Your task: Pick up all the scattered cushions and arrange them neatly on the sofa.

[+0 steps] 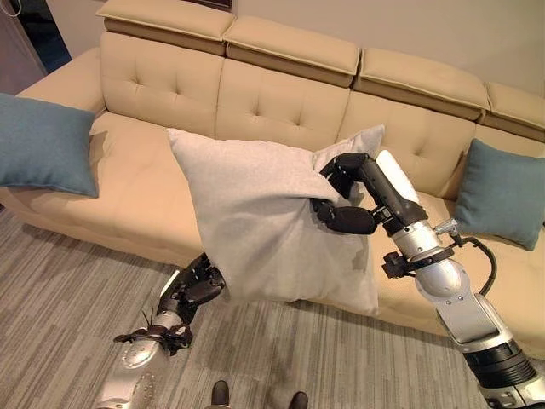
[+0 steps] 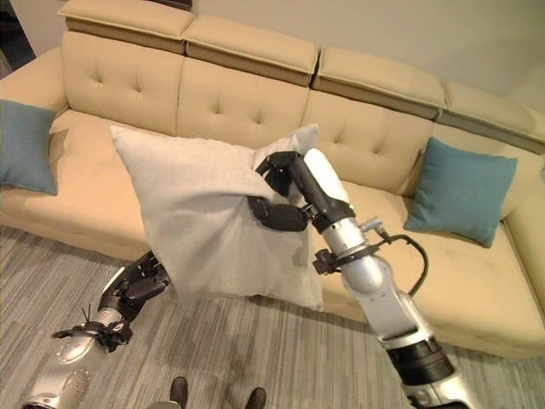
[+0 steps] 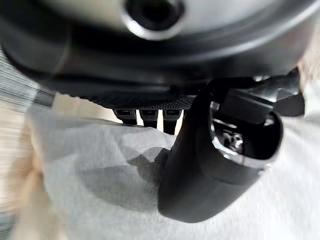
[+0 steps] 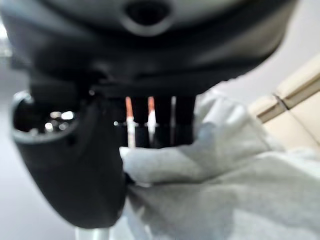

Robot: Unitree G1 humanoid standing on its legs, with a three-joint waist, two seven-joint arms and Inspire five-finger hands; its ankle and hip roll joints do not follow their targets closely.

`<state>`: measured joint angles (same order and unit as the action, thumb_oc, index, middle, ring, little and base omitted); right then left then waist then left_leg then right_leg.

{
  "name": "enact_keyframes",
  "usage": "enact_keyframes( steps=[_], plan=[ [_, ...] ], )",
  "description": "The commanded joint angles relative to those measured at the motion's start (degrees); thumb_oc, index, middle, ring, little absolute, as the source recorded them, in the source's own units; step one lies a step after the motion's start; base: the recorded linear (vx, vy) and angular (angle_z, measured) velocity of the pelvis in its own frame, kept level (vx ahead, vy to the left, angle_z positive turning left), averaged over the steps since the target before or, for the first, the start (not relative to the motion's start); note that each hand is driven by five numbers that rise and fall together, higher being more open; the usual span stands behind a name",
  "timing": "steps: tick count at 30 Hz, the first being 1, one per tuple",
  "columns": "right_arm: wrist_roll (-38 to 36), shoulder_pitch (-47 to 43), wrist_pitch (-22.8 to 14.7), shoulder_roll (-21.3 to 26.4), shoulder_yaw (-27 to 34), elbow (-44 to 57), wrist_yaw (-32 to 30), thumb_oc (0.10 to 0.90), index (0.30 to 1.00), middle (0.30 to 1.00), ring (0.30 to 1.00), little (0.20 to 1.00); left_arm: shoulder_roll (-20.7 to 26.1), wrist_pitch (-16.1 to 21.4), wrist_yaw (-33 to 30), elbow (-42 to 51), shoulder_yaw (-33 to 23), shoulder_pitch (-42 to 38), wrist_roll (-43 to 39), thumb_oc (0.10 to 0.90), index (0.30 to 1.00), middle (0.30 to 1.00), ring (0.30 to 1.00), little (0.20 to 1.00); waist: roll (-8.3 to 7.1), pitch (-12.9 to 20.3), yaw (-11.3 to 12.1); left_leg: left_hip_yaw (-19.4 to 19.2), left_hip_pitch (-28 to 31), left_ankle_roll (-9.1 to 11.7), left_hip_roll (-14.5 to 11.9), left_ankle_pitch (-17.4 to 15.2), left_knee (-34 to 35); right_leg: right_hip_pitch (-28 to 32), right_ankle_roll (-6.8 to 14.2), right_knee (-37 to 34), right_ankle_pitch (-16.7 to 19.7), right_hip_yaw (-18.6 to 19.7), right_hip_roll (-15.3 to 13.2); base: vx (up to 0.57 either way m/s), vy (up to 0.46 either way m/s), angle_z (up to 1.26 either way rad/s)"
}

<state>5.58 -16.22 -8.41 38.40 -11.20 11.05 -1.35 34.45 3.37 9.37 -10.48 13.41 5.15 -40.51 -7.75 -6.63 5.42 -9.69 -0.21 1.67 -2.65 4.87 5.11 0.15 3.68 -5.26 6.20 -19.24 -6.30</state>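
Grey cushion (image 1: 255, 230): woven cloth, matt, slightly fuzzy. Teal cushions (image 1: 43, 145) (image 1: 502, 192): matt cloth, finer weave. Sofa (image 1: 281, 111): beige, smooth, faint sheen, tufted, looks like leather. Floor (image 1: 68, 298): matt grey striped carpet. Hands (image 1: 345, 192) (image 1: 194, 288): dark plastic, semi-gloss; arms brushed silver metal.

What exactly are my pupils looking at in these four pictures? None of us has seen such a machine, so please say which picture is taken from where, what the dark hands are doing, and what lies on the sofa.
This is a humanoid robot tidying cushions. The two wide pictures come from cameras in its head, looking down over its arms at a beige sofa. The two close pictures come from cameras on its wrists, looking along each hand.

The right hand holds one light grey cushion up in front of the sofa. The right hand pinches its upper corner, and the left hand is open at its lower edge.

Two blue cushions already rest on the sofa: one at the left end and one towards the right.
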Motion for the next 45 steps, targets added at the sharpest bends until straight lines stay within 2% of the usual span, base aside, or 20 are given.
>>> enact_keyframes(
  steps=[1, 7, 10, 14, 15, 16, 27, 31, 33, 34, 39, 45],
  plan=[
    [-8.77, -11.67, -8.35, -2.94, -0.6, 5.53, -0.64, 0.4, 0.3, 0.3, 0.3, 0.3, -4.1, 3.14, 13.23, 10.58, 6.99, -7.66, -4.93, 0.8, 0.9, 0.9, 0.9, 0.9, 1.59, 9.22, 0.16, 2.38, 2.67, 1.24, 0.5, -7.27, -0.11, 2.47, 6.04, 1.64, -3.82, -2.79, -2.33, 0.0, 0.0, 0.0],
    [-7.94, -13.39, -8.38, -6.15, -2.03, 5.28, 0.4, 0.4, 0.3, 0.3, 0.3, 0.3, -4.84, 2.49, 16.96, 14.24, 10.5, -10.76, -7.98, 0.8, 0.9, 0.9, 0.9, 0.9, 2.06, 8.92, 0.03, 2.35, 3.01, 0.98, 0.65, -7.45, -0.11, 2.66, 5.98, 1.85, -3.99, -2.5, -2.49, 0.0, 0.0, 0.0],
    [-6.41, -14.46, -8.73, -9.75, -2.74, 5.49, 0.08, 0.4, 0.3, 0.3, 0.3, 0.3, -9.31, 2.92, 16.66, 13.31, 12.57, -12.85, -9.16, 0.8, 0.9, 0.9, 0.9, 0.9, 2.09, 8.86, -0.08, 2.39, 3.27, 0.83, 0.62, -7.62, -0.11, 2.84, 5.85, 1.83, -4.1, -2.35, -2.52, 0.0, 0.0, 0.0],
    [-5.44, -14.42, -8.65, -11.78, -2.63, 5.61, -0.29, 0.4, 0.3, 0.3, 0.3, 0.3, -11.9, 3.69, 15.26, 12.17, 12.65, -13.59, -9.02, 0.8, 0.9, 0.9, 0.9, 0.9, 2.13, 8.81, -0.17, 2.47, 3.25, 0.68, 0.66, -7.69, -0.11, 2.79, 5.82, 1.87, -4.12, -2.24, -2.56, 0.0, 0.0, 0.0],
    [-5.19, -14.21, -8.58, -12.38, -2.55, 5.65, -0.42, 0.4, 0.3, 0.3, 0.3, 0.3, -12.69, 3.96, 14.72, 11.89, 12.63, -13.58, -8.99, 0.54, 0.509, 0.509, 0.509, 0.509, 2.15, 8.79, -0.2, 2.5, 3.27, 0.62, 0.7, -7.72, -0.11, 2.76, 5.77, 1.94, -4.15, -2.18, -2.6, 0.0, 0.0, 0.0],
    [-4.89, -14.02, -8.52, -12.73, -2.54, 5.63, -0.41, 0.4, 0.3, 0.3, 0.3, 0.3, -13.45, 4.16, 14.25, 11.53, 12.55, -13.43, -8.96, 0.4, 0.3, 0.3, 0.3, 0.3, 2.17, 8.77, -0.19, 2.5, 3.3, 0.61, 0.72, -7.75, -0.11, 2.76, 5.74, 1.98, -4.15, -2.24, -2.63, 0.0, 0.0, 0.0],
    [-2.97, -9.59, -7.82, -13.4, -0.29, 4.9, 0.05, 0.4, 0.3, 0.3, 0.3, 0.3, -16.22, 4.98, 11.62, 9.52, 8.92, -10.63, -8.11, 0.4, 0.3, 0.3, 0.3, 0.3, 2.38, 8.61, 0.01, 2.66, 3.44, 0.44, 1.08, -7.91, -0.11, 2.97, 5.56, 2.04, -4.23, -2.82, -2.93, 0.0, 0.0, 0.0],
    [-1.44, -5.5, -7.27, -12.64, 1.69, 3.81, 0.35, 0.4, 0.3, 0.3, 0.3, 0.3, -16.7, 5.9, 9.65, 8.68, 4.42, -7.39, -7.15, 0.4, 0.3, 0.3, 0.3, 0.3, 2.4, 8.62, 0.28, 2.78, 3.53, 0.47, 1.11, -8.0, -0.11, 3.21, 5.6, 1.99, -4.27, -3.16, -3.08, 0.0, 0.0, 0.0],
    [-0.68, -2.64, -6.84, -12.5, 3.05, 3.17, 0.39, 0.4, 0.3, 0.3, 0.3, 0.3, -16.59, 6.9, 7.72, 8.41, 0.84, -5.04, -4.95, 0.4, 0.3, 0.3, 0.3, 0.3, 2.34, 8.61, 0.57, 2.88, 3.62, 0.53, 1.18, -8.0, -0.11, 3.45, 5.58, 1.95, -4.37, -3.37, -3.13, 0.0, 0.0, 0.0],
    [-0.68, -2.63, -6.84, -12.5, 3.05, 3.18, 0.39, 0.4, 0.3, 0.3, 0.3, 0.3, -16.58, 6.9, 7.71, 8.42, 0.84, -5.02, -4.95, 0.4, 0.3, 0.3, 0.3, 0.3, 2.34, 8.62, 0.56, 2.88, 3.62, 0.53, 1.18, -8.0, -0.11, 3.45, 5.58, 1.94, -4.37, -3.38, -3.13, 0.0, 0.0, 0.0],
    [1.08, 3.24, -6.14, -11.35, 6.45, 0.86, 0.46, 0.4, 0.3, 0.3, 0.3, 0.3, -14.43, 8.76, 3.59, 6.59, -5.51, -1.67, 4.53, 0.4, 0.3, 0.3, 0.3, 0.3, 2.61, 8.66, 1.07, 3.12, 3.47, 0.74, 1.15, -7.76, -0.11, 3.69, 5.56, 1.74, -4.43, -4.15, -3.27, 0.0, -0.009, 0.04],
    [2.1, 7.14, -5.56, -11.3, 7.07, -0.94, 0.55, 0.4, 0.3, 0.3, 0.3, 0.3, -13.41, 8.95, 2.08, 5.63, -6.79, -0.62, 9.06, 0.4, 0.3, 0.3, 0.3, 0.3, 3.21, 8.49, 0.51, 2.95, 3.35, 0.89, 1.03, -7.53, -0.11, 3.59, 5.48, 1.52, -4.43, -4.15, -3.19, -0.01, -0.009, 0.02]
  ],
)
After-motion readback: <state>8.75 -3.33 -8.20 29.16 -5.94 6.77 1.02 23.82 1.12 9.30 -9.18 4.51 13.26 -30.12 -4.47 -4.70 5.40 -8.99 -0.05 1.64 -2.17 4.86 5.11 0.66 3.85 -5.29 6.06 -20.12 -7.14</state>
